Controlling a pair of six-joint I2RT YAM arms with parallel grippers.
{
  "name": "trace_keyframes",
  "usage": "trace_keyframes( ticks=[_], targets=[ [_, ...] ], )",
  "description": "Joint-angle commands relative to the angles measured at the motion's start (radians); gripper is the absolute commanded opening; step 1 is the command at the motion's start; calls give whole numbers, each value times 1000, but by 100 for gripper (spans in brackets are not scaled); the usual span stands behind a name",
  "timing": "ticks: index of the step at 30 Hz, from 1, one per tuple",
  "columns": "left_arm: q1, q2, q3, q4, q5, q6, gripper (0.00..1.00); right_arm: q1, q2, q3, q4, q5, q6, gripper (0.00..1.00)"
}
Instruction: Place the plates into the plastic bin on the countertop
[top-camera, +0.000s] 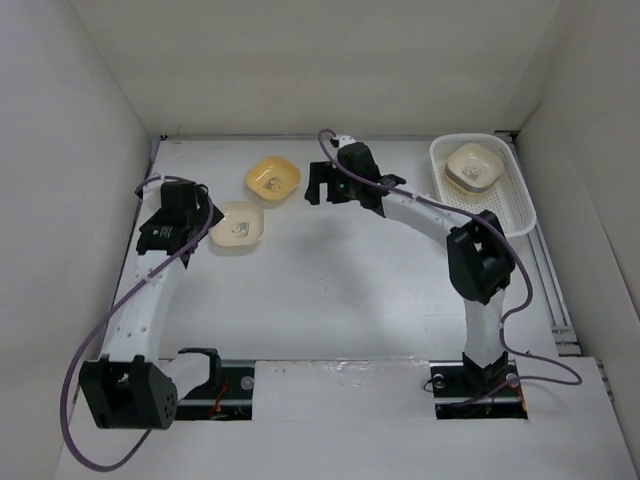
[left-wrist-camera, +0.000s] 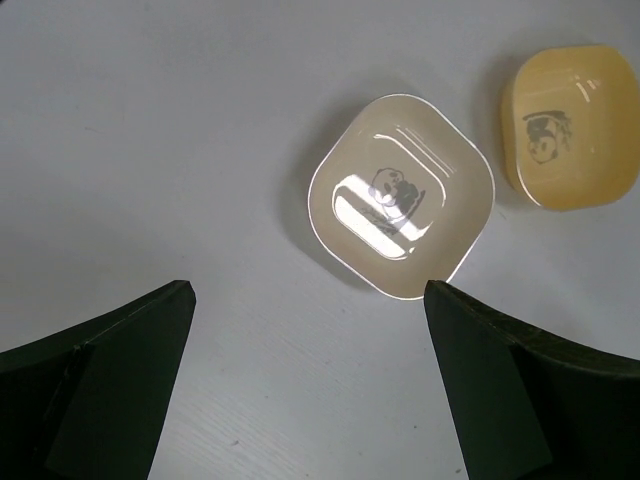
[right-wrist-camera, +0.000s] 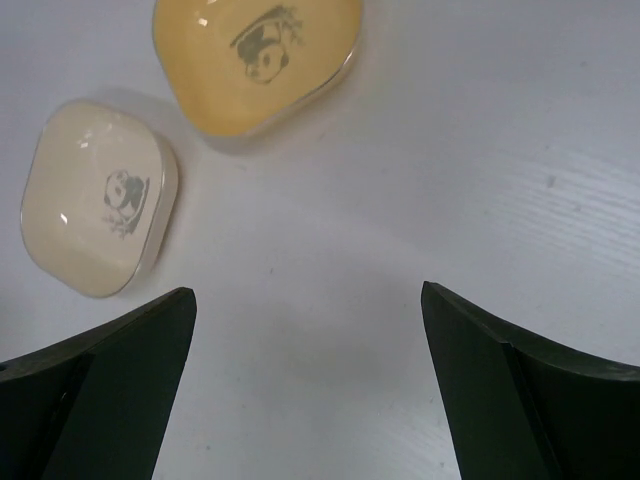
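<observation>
While both arms reached over countertop (top-camera: 330, 290), left gripper (left-wrist-camera: 310, 295) stood with jaws wide apart, empty, just left of cream plate (top-camera: 238, 226). Yellow plate (top-camera: 273, 179) lay close beside it, farther and to right. Right gripper (right-wrist-camera: 308, 295) hung spread wide, empty, right of yellow plate. Plastic bin (top-camera: 520, 205) sat far right, second cream plate (top-camera: 473, 166) inside its far end
</observation>
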Motion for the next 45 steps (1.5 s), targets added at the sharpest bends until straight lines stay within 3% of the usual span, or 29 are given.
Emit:
trace_keyframes(
  ticks=[1, 5, 8, 11, 16, 20, 21, 22, 25, 30, 34, 36, 40, 45],
  targets=[
    [1, 94, 49, -27, -12, -68, 100, 35, -76, -7, 20, 32, -47, 100],
    [1, 216, 28, -31, -10, -152, 100, 73, -223, -152, 33, 21, -47, 100],
    [1, 310, -51, 51, 68, -209, 98, 93, -396, -280, 60, 34, -58, 100],
    [-14, 402, -64, 107, 50, -270, 96, 93, -565, -351, 70, 24, -58, 100],
    [-14, 568, -64, 176, 39, -307, 83, 103, -776, -457, 70, -8, -69, 100],
    [-5, 597, -64, 168, 1, -347, 59, 112, -849, -497, 70, -17, -78, 100],
    [-5, 597, -64, 157, -27, -365, 42, 112, -858, -510, 70, -17, -78, 100],
    [-5, 597, -64, 157, -44, -393, 35, 112, -858, -523, 70, -17, -78, 100],
    [-5, 568, -75, 98, -101, -450, 1, 112, -881, -533, 89, -17, -87, 100],
    [-5, 461, -84, 10, -180, -527, 0, 112, -809, -533, 100, -70, -87, 100],
    [-134, 278, -53, -45, -268, -539, 0, 121, -720, -523, 142, -147, -133, 100],
    [-186, 214, -11, -36, -268, -436, 0, 121, -699, -512, 142, -156, -153, 100],
    [-331, 93, 25, 15, -159, -194, 0, 121, -679, -480, 142, -166, -228, 100],
    [-344, 34, 30, 105, 71, -57, 0, 78, -648, -443, 116, -126, -238, 100]
  ],
)
